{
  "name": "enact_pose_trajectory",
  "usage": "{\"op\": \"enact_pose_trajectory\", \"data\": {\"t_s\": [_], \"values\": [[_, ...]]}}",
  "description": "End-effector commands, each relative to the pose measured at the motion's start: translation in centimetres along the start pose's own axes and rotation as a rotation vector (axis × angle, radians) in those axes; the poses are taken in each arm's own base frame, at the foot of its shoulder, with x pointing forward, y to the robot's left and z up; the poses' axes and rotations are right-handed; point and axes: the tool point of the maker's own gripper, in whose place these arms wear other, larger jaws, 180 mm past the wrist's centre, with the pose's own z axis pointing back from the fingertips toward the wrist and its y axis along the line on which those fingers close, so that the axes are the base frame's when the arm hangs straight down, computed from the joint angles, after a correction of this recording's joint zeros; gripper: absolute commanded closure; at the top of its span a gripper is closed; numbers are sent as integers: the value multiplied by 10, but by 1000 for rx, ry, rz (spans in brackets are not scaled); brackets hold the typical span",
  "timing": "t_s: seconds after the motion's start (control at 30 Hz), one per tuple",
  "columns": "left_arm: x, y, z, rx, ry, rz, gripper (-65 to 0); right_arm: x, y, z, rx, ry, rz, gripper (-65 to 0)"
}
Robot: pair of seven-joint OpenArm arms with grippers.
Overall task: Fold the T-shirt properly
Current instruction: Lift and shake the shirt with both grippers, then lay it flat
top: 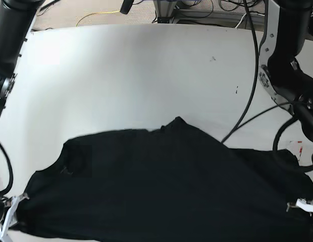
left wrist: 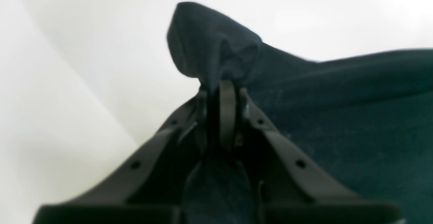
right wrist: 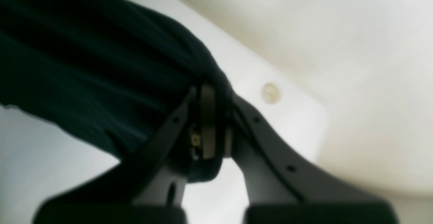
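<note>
Subject: plain black soft cloth T-shirt (top: 161,186), wrinkly, no print seen. Base view: it covers most of the near half of the flat white table (top: 136,75), spread wide from lower left to lower right, with a small peak at its far edge approx. mid-table. Far half of table bare white; a few tiny dark specks on it toward the right.

Left gripper (left wrist: 221,85), dark plastic, 2 fingers: left wrist view shows jaws clamped tight on a bunch of the black fabric. A rounded lump of cloth stands up past the fingertips; more cloth runs back betw. the fingers toward the camera. Rest of the shirt stretches off to the right of that view. Focus soft, weave detail not readable.

Right gripper (right wrist: 213,92), same build: right wrist view shows jaws clamped on a fold of the T-shirt. Cloth drapes up and left from the pinch in long creases, white table visible below it. A small round pale mark (right wrist: 270,93) sits on the white surface just right of the fingertips; nature cannot tell, blurred.

Base view: both grippers at frame's bottom corners, mostly cut off; only small pale metal parts show at the shirt's 2 near edges. Black cables (top: 252,65) hang along the right-hand arm.
</note>
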Motion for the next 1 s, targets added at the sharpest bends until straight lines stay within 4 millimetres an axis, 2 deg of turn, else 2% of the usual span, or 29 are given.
{"op": "enact_pose_trajectory", "data": {"t_s": [0.0, 0.07, 0.1, 0.2, 0.3, 0.43, 0.47, 0.53, 0.7, 0.87, 0.97], "values": [[44, 28, 2, 73, -93, -38, 0, 63, -32, 47, -112, -122, 82, 0], [59, 36, 1, 87, -117, -49, 0, 86, -36, 61, -135, -151, 120, 0], [70, 41, 2, 94, -140, -50, 0, 91, -38, 65, -145, -153, 133, 0], [87, 45, 5, 108, -176, -52, 0, 81, -44, 70, -163, -113, 132, 0], [76, 42, 3, 97, -152, -55, 0, 78, -46, 73, -173, -102, 138, 0], [42, 29, -3, 64, -76, -50, 0, 77, -50, 76, -182, -102, 134, 0], [23, 22, -4, 46, -34, -46, 0, 71, -45, 72, -167, -94, 136, 0], [2, 7, -5, 16, 5, -34, 0, 57, -33, 62, -122, -80, 134, 0], [-51, -18, 5, -31, 115, -35, 0, -9, -17, 47, -66, -34, 32, 0], [-112, -38, 19, -81, 260, -29, 0, -64, 19, 22, 17, 25, -37, 0], [-149, -56, 39, -120, 339, 0, 0, -108, 36, 22, 32, 77, -95, 0]]}}
